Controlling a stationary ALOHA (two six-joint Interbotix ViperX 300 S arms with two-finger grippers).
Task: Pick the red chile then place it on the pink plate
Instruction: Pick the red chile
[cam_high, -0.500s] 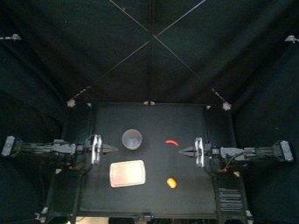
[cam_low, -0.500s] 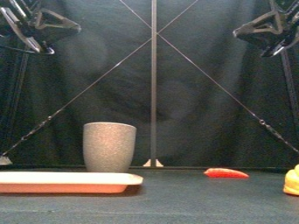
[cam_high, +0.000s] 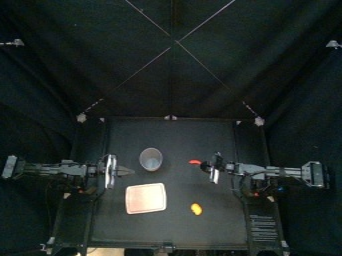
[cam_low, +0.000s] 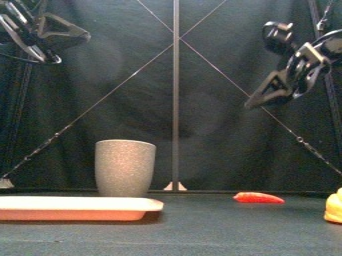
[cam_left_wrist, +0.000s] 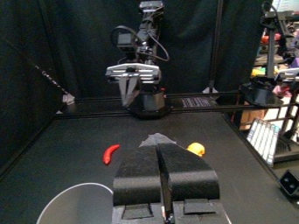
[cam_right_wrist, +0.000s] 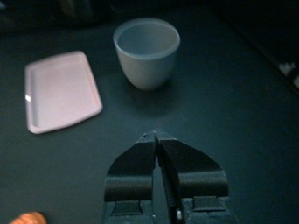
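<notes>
The left claw (cam_high: 110, 172) hangs over the desk's left edge with its jaws pressed flat together, holding nothing, as its own wrist view (cam_left_wrist: 163, 144) shows. The right claw (cam_high: 214, 170) reaches in from the right edge to a spot just right of the red chile (cam_high: 198, 161). Its jaws are likewise closed to a thin seam (cam_right_wrist: 158, 140) and empty, and the front view puts it high in the air (cam_low: 253, 103), well clear of everything below. The chile lies flat on the desk (cam_high: 227, 225), a little right of the middle and toward the back half, touched by neither claw. The pink plate (cam_high: 144, 198) sits left of the middle, nearer the front edge, with nothing on it. The tall grey speckled cup (cam_high: 151, 157) stands upright just behind the plate. A small yellow toy (cam_high: 197, 209) rests toward the front edge, well apart from the chile. In the right wrist view only a sliver of the yellow toy (cam_right_wrist: 26, 219) shows at the frame's edge, and the front view cuts off the yellow toy (cam_low: 334, 207) at the right. The desk is matt black, and black curtains close the booth behind and at both sides.
</notes>
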